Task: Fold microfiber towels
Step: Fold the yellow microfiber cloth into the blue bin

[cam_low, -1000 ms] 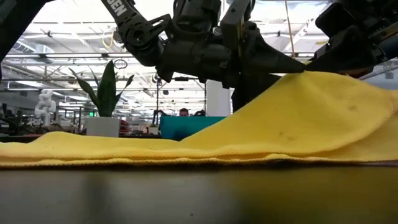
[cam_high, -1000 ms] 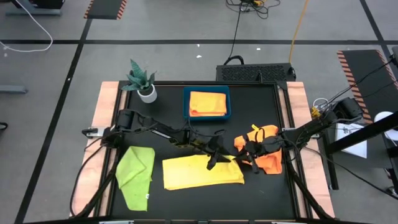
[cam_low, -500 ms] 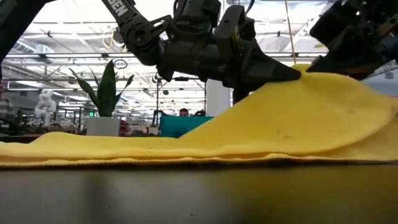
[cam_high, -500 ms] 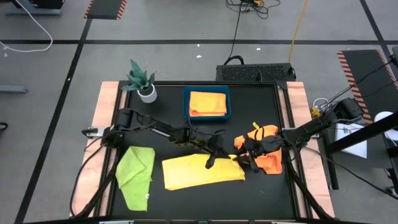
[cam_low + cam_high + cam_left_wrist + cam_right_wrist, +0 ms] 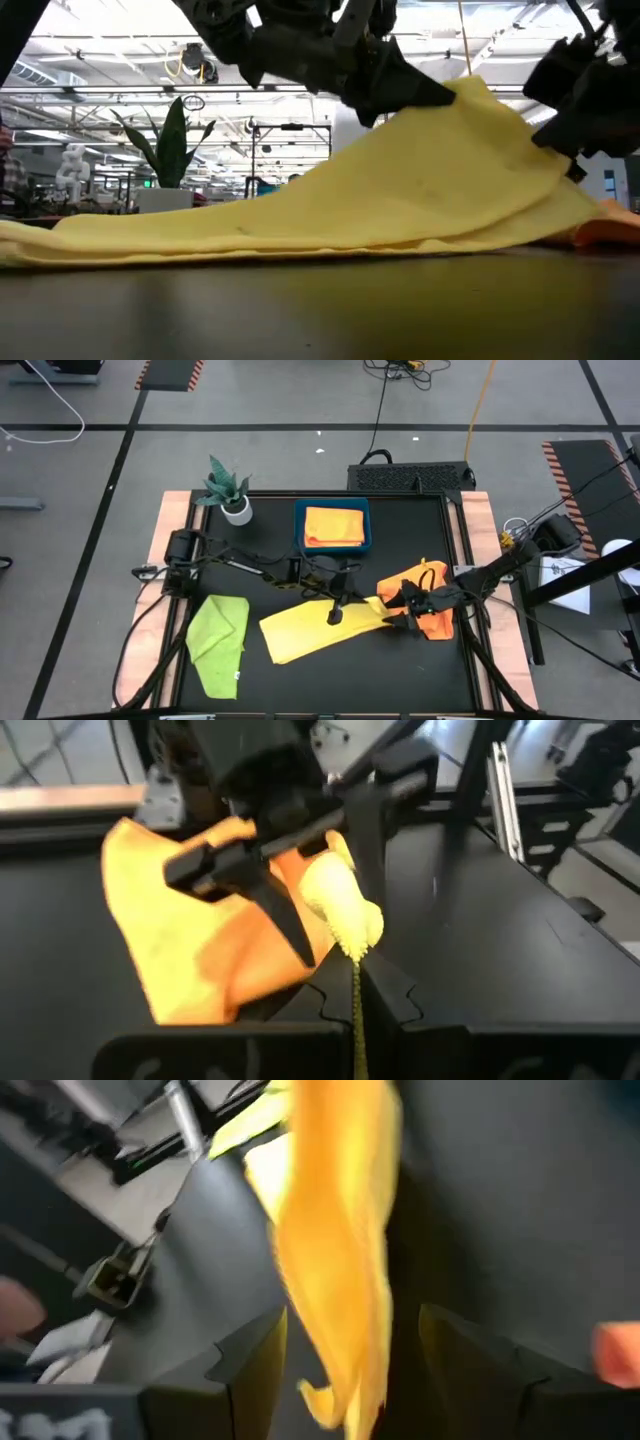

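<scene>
The yellow towel (image 5: 320, 628) lies mid-table, its right part raised into a peak (image 5: 460, 95). My left gripper (image 5: 338, 610) is shut on that peak. My right gripper (image 5: 405, 605) is open. Its fingers (image 5: 250, 1365) stand on either side of the towel's hanging right end (image 5: 340, 1270), apart from it. Under the right arm an orange towel (image 5: 428, 605) lies crumpled. A lime green towel (image 5: 218, 638) lies at the near left. My left gripper pinches a raised edge of the yellow towel (image 5: 353, 985) between its two fingers, near the towel's right end. The fingers come from the table's left, slanting a little down. The towel slopes down from the hold, and its left end (image 5: 60, 240) rests on the table.
A blue tray (image 5: 300, 528) holding a folded orange towel stands at the far middle. A potted plant (image 5: 228, 490) stands at the far left corner. Bare black tabletop (image 5: 330, 680) shows along the near edge.
My left gripper has shut on the yellow towel and risen with it. The towel's right part now peaks higher, while its left end has stayed on the table. My right gripper has stayed about where it was, by the towel's right end.
</scene>
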